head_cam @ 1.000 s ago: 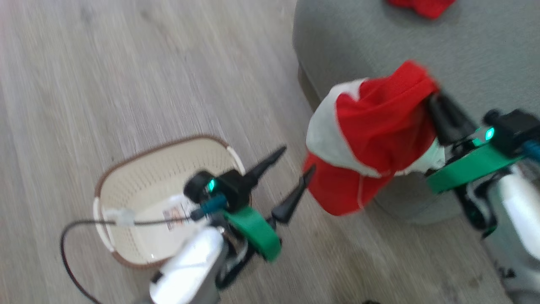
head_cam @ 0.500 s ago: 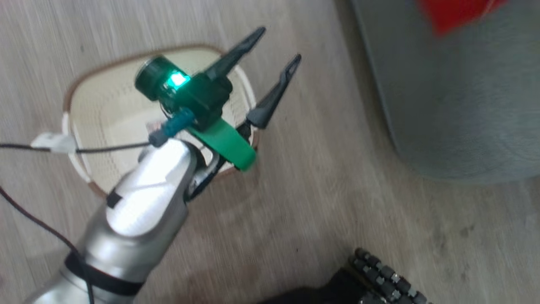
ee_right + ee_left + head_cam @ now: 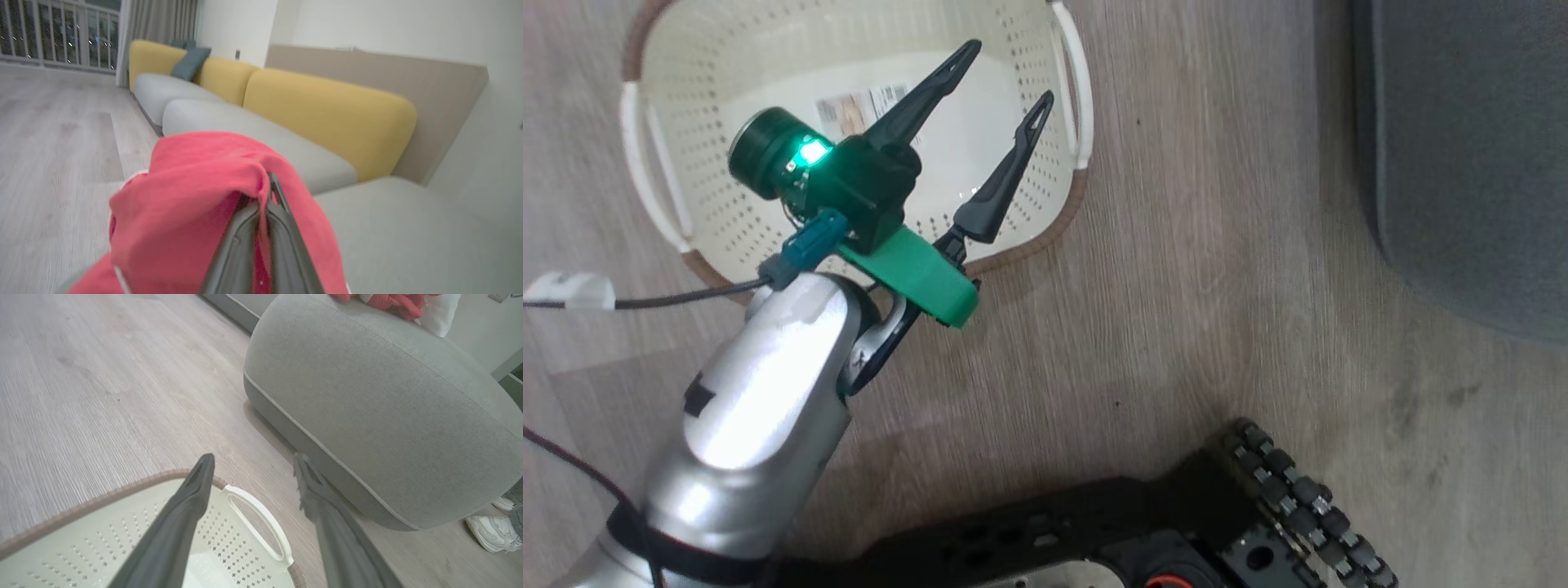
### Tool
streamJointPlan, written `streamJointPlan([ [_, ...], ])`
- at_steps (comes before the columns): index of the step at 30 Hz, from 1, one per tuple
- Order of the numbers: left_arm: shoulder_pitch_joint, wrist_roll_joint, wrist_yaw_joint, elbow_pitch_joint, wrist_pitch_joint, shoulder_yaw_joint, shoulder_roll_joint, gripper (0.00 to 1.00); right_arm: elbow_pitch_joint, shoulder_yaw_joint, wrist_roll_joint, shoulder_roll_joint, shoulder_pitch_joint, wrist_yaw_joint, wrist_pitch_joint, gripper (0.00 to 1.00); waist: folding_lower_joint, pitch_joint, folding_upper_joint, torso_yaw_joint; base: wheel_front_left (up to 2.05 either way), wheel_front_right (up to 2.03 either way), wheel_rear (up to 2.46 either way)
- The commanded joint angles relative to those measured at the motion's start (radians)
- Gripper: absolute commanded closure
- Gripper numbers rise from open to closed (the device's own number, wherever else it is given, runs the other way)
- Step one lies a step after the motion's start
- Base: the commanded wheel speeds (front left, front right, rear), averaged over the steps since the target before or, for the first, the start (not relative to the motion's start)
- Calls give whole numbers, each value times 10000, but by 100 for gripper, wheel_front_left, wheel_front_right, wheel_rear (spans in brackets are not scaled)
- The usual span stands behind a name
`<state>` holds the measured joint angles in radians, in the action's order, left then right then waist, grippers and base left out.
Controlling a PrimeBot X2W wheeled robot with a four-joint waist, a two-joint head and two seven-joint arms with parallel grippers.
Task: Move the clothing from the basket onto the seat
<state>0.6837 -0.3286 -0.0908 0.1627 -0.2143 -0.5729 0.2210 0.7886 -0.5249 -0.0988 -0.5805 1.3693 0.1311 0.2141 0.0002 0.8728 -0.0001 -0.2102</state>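
Our right gripper [image 3: 269, 183] pinches the red clothing [image 3: 192, 196], and the grey seat [image 3: 408, 237] seems to lie just ahead and below it, while our left gripper [image 3: 1011, 72] hangs spread over the basket [image 3: 1045, 196].

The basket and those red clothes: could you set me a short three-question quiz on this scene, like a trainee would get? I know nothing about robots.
1. True or false: red clothing lies inside the basket.
2. What is the right gripper shut on? A) a basket handle B) a red garment C) nothing
3. In the left wrist view, what does the other red clothing rest on?
Key: 1 false, the part of its inside that shows holds just a label sticker; 2 B; 3 the grey seat.
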Motion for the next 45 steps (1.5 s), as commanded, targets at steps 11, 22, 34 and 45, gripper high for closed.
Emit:
streamJointPlan([
  [11,-804,-169,567,-972,316,723,793,0,430,399,235,875,-1342,-4,471,0,-2,-51,1,-638,0,0,0],
  [22,-2293,-1122,1010,97,-270,1413,494,0,-1726,2951,-1164,902,-4244,-4,475,0,-2,-2924,1,-406,0,0,0],
  [34,-4118,-1264,1218,1529,-471,2865,-265,0,-5315,4432,-1255,2198,-9710,-4,302,0,-2,-6538,1,1535,0,0,0],
  [45,-5409,-332,1231,1573,-473,4719,-812,0,-4917,5568,-458,3986,-11639,-4,465,0,-2,-7877,1,2001,0,0,0],
])
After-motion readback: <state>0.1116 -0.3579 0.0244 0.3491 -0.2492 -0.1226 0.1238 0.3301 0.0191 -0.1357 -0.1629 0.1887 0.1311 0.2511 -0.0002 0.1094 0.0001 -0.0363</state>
